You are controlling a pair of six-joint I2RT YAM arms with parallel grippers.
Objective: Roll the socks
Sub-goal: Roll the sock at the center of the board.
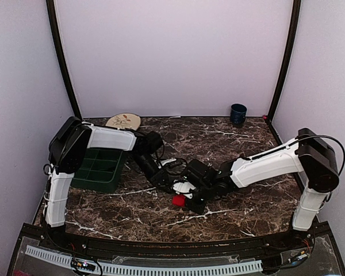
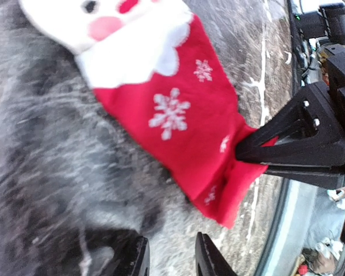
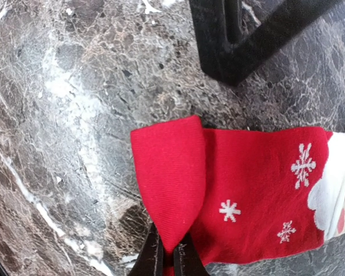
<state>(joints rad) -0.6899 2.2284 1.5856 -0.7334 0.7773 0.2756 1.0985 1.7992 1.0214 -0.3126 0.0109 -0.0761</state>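
The red fabric sock with white snowflakes and a Santa face [image 3: 259,172] lies flat on the dark marbled surface [image 3: 57,103] in the middle, between my two arms. My right jaws are closed tight on its toe end, which is lifted and folded over toward the cuff; I judge this is to begin the roll. My left jaws stand partly open just beside the sock and hold nothing, probably ready to press the fabric while the fold turns.
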